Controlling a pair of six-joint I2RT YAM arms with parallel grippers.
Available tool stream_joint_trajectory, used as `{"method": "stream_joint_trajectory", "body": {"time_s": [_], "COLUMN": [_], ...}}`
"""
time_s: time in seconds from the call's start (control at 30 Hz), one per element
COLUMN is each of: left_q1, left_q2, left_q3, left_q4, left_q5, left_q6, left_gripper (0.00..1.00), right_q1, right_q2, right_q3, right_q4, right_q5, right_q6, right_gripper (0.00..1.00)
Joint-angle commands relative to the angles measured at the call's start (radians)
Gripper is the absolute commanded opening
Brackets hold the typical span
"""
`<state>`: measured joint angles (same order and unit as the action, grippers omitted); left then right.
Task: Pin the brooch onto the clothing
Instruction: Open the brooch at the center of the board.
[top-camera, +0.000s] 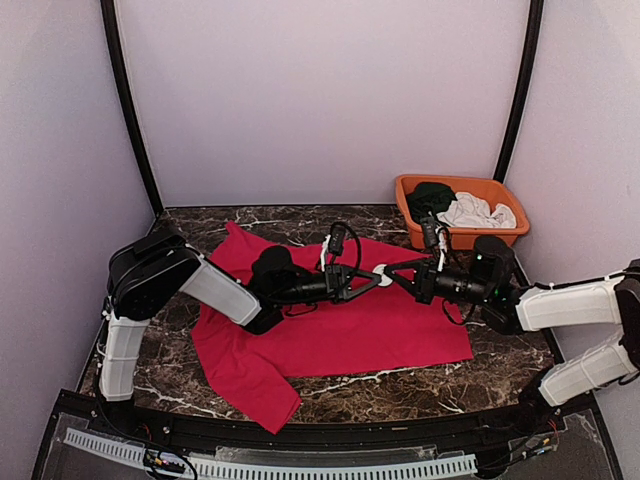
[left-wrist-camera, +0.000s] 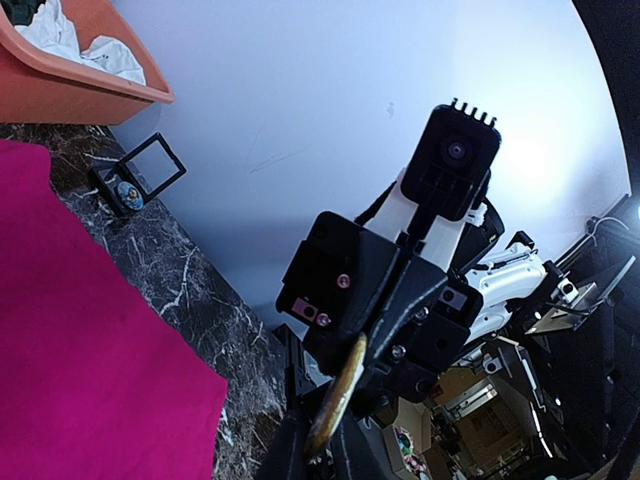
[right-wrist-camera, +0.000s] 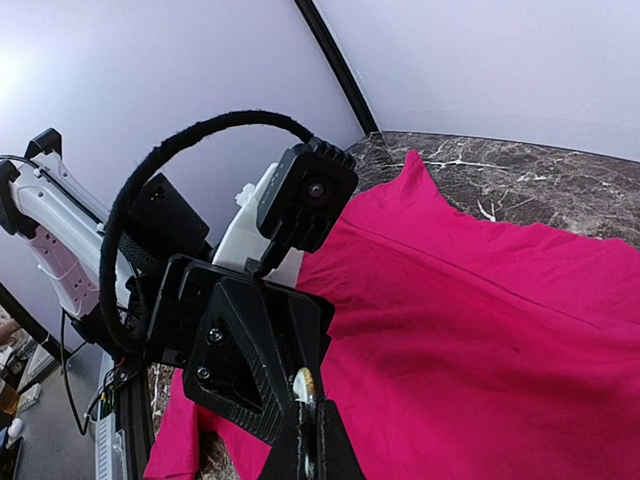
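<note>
Left tool (top-camera: 368, 277) grips the brooch (top-camera: 383, 272) edge-on and the right tool (top-camera: 398, 272), clenched tight, pinches its other side, both above the red T-shirt (top-camera: 380, 330) spread on the tabletop (top-camera: 420, 385). Best to keep one firm hold while lowering onto flat cloth.

Orange plastic tub (top-camera: 480, 238) beyond & right of jaws, w/ dark green cloth (top-camera: 432, 197) + white cloth (top-camera: 478, 212) inside; dark marble tabletop (top-camera: 400, 385) beneath.
</note>
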<state>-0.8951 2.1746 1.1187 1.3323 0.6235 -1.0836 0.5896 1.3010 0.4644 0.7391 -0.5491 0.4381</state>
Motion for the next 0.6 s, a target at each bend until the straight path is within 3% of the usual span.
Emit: {"method": "stream_joint_trajectory", "body": {"time_s": [0.0, 0.27, 0.57], "left_q1": [-0.028, -0.028, 0.004], "left_q2": [-0.038, -0.059, -0.128], "left_q3": [0.027, 0.013, -0.036], "left_q4": [-0.016, -0.023, -0.032], "left_q5": [-0.01, -0.009, -0.016], "left_q6": [0.023, 0.044, 0.08], "left_gripper": [0.12, 0.22, 0.45], "right_q1": [0.055, 0.056, 0.051], "right_q2": [-0.02, -0.035, -0.054], "right_q3": [0.01, 0.033, 0.062], "right_q4": [-0.023, -0.034, -0.067], "right_q5": [-0.032, -0.067, -0.07], "right_q6": [-0.036, -0.022, -0.045], "right_gripper": [0.0, 0.0, 0.0]}}
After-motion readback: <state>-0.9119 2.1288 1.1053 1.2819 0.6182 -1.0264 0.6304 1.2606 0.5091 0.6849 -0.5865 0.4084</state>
